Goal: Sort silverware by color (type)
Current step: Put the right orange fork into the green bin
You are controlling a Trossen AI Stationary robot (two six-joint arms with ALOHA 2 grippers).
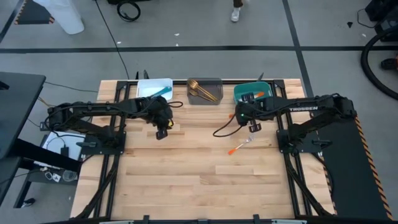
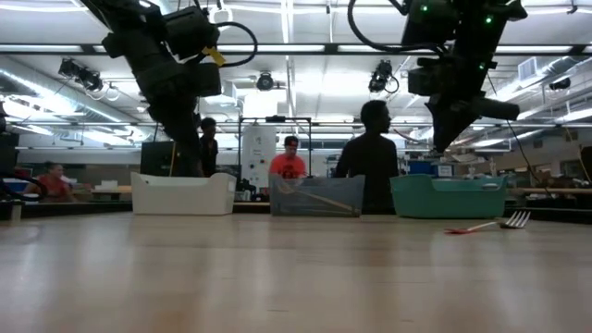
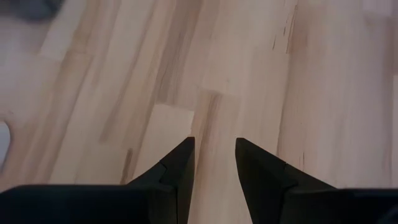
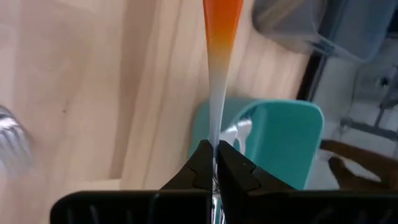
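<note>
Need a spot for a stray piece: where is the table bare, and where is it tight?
Bare: the whole near half of the table, and the centre strip between the left gripper and the orange-handled fork. Crowded: the far edge, with the white bin, grey bin and teal bin.

Floor (image 1: 205, 28): grey, smooth, crossed by dark tape lines; black cables (image 1: 129, 9) lie coiled on it near the far edge. Table (image 1: 186, 174): pale wooden planks on a black frame; a dark desk (image 1: 15, 112) stands beside it on one side. Ceiling (image 2: 296, 74): open industrial type, long strip lights (image 2: 287, 18) lit, ducting visible. Beyond the table: a bright workshop hall; several people (image 2: 373, 153) stand or sit among benches and equipment; a white cylindrical tank (image 2: 258, 153) stands behind them.
</note>
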